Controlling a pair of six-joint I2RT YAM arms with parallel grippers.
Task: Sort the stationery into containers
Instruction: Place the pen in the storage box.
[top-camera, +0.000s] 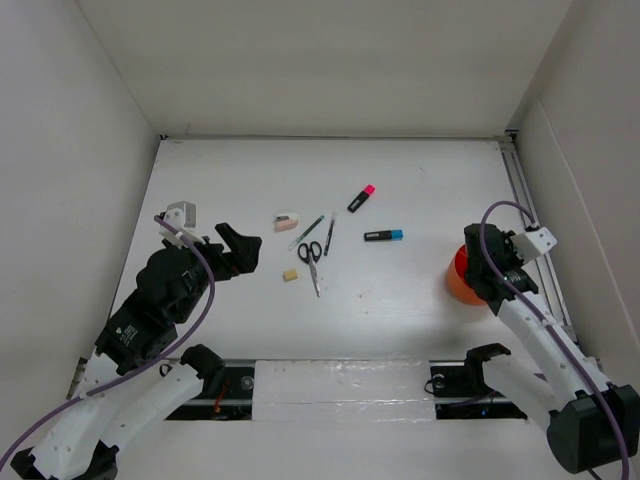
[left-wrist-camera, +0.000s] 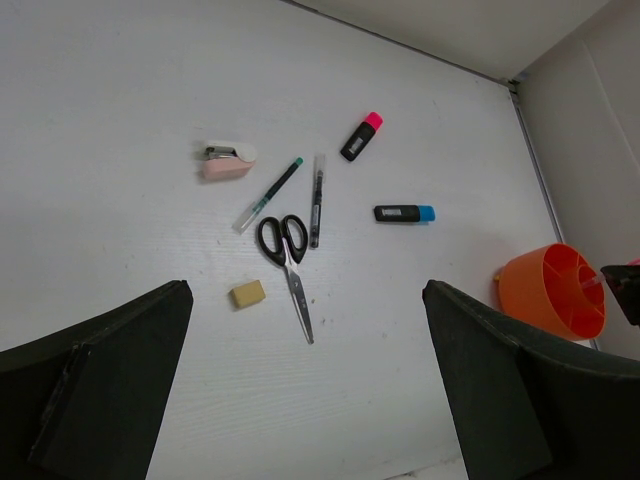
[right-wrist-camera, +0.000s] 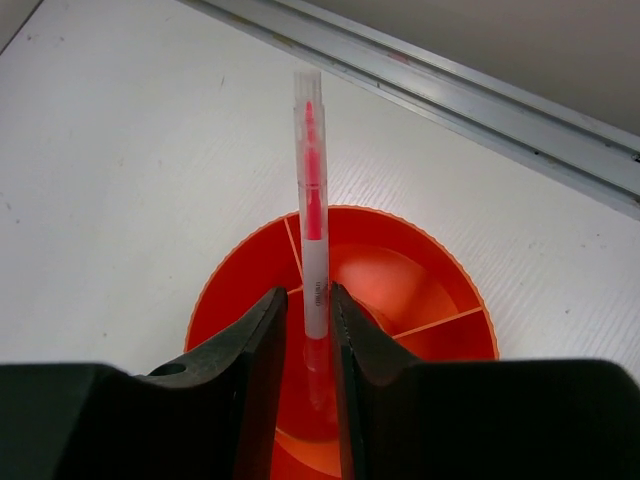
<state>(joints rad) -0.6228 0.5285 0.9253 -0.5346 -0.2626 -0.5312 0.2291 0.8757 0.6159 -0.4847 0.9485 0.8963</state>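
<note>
The black scissors (top-camera: 311, 258) lay in the middle of the table (top-camera: 420, 170), with two thin pens (top-camera: 308, 232) just beside their handles, a pink-white stapler (top-camera: 287, 222) to the left and a small yellow eraser (top-camera: 290, 274) nearer. A pink-capped marker (top-camera: 361, 198) and a blue-capped marker (top-camera: 384, 236) lay further right. The left gripper (top-camera: 240, 245) stood spread wide, apart from all items; the right gripper (top-camera: 478, 265) hung over the orange tub (top-camera: 456, 282), partly hiding it

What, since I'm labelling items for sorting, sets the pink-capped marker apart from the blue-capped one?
Cap: the pink-capped marker has pink, the blue-capped marker blue. Pose: from above, the pink-capped marker lies diagonally, the blue-capped marker level. Place: the blue-capped marker is nearer the orange tub. Both have black bodies and lie on the table.
</note>
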